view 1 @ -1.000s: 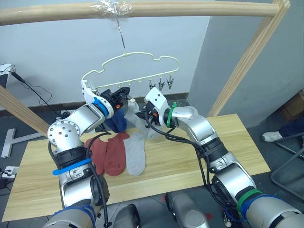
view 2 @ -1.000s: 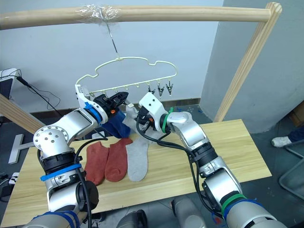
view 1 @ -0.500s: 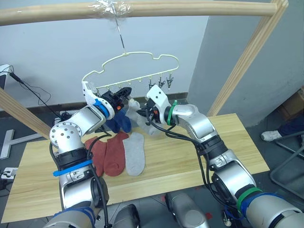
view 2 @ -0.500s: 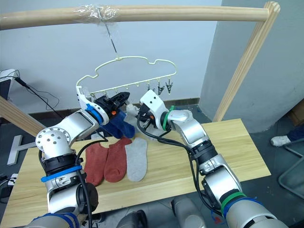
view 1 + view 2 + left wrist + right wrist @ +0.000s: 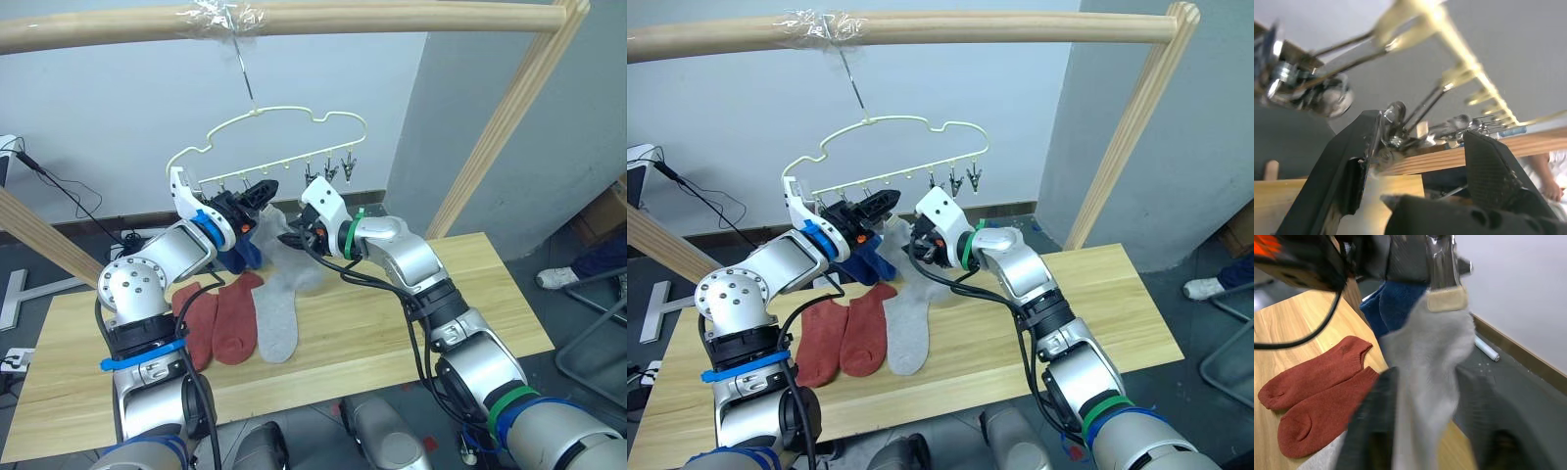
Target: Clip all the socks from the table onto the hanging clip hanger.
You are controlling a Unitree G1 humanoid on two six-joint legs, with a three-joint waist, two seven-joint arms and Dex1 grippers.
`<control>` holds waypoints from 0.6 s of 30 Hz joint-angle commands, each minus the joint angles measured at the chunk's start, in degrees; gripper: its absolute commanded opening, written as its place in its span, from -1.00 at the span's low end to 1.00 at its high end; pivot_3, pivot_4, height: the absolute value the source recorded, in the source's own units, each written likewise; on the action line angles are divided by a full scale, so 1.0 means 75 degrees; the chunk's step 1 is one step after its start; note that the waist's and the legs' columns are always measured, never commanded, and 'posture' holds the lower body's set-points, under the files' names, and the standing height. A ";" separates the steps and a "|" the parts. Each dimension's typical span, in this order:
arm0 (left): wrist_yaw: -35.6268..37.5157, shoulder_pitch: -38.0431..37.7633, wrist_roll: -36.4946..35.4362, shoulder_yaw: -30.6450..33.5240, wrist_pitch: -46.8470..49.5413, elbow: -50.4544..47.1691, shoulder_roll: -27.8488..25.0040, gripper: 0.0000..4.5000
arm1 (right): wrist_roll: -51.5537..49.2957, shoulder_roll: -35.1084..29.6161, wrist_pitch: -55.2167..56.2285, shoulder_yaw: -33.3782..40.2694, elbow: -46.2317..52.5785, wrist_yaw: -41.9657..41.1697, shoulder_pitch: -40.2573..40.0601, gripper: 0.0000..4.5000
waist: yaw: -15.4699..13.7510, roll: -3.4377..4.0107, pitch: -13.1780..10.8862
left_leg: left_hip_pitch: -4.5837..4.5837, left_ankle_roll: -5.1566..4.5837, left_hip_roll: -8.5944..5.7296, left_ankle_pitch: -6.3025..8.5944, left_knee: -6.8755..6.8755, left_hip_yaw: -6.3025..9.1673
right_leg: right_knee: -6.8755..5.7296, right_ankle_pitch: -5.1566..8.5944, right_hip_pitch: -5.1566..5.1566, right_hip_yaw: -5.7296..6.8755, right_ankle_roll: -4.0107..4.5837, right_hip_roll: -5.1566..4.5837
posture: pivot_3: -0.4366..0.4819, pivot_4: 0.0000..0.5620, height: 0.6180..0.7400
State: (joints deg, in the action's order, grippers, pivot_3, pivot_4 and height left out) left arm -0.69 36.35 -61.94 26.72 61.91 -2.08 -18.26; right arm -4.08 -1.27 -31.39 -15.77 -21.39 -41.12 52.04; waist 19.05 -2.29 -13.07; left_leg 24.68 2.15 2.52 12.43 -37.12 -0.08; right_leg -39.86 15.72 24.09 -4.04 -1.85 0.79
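The pale yellow clip hanger [image 5: 265, 125] hangs by its hook from the top pole. Two blue socks [image 5: 242, 253] and one light grey sock [image 5: 1425, 347] hang from its clips. My left gripper [image 5: 266, 187] is open up at the clip row, its fingers [image 5: 1352, 161] standing either side of a silver clip [image 5: 1396, 117]. My right gripper [image 5: 292, 235] is open just below, with the hanging grey sock between its spread fingers [image 5: 1371, 421]. On the table [image 5: 411, 333] lie two rust-red socks [image 5: 220, 318] and another grey sock [image 5: 276, 331].
Bare silver clips [image 5: 333, 169] hang at the hanger's right end. A horizontal wooden pole [image 5: 392, 18] crosses overhead, with slanted poles at the right [image 5: 500, 127] and left [image 5: 39, 235]. A person's shoe [image 5: 554, 278] is on the floor at the far right.
Both grippers have opened. The right one has let go of the grey sock, which now hangs from its clip, and the left fingers have spread off the clip.
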 commanded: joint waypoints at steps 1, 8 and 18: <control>0.0213 -0.0161 -0.0217 -0.0131 0.0051 -0.0718 -0.0172 0.37 | -0.0083 -0.0002 -0.0015 -0.0029 0.0462 -0.0029 -0.0063 0.28 | -0.0003 0.0000 0.0000 | 0.0000 0.0000 0.0000 0.0000 0.0000 0.0001 | 0.0000 0.0000 0.0000 0.0001 0.0000 0.0000 | -0.82 -0.30 1.00; 0.1025 -0.1240 0.0592 -0.0978 -0.0498 -0.2429 -0.0909 0.37 | -0.0162 -0.0424 -0.0383 -0.0059 0.1507 -0.0199 -0.0642 0.28 | -0.0040 0.0000 0.0000 | 0.0000 0.0001 0.0001 0.0000 0.0005 0.0001 | 0.0003 0.0000 0.0001 -0.0002 0.0000 0.0000 | -0.76 -0.31 1.00; 0.1851 -0.3036 0.4242 -0.2378 -0.3760 -0.3285 -0.1688 0.37 | -0.0520 -0.1498 -0.1898 0.0486 0.3738 0.0171 -0.2002 0.28 | -0.0246 0.0000 0.0001 | -0.0008 0.0004 0.0002 -0.0003 0.0005 -0.0005 | 0.0001 0.0002 0.0001 -0.0009 0.0001 0.0004 | -0.68 -0.31 1.00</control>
State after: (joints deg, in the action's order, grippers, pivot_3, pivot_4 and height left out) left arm 12.74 14.09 -34.46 9.95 38.85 -24.43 -30.88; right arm -6.23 -12.24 -44.30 -14.06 2.26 -40.76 37.74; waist 17.21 -2.28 -13.06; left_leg 24.62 2.17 2.53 12.41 -37.08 -0.13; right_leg -39.84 15.73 24.10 -4.12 -1.84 0.83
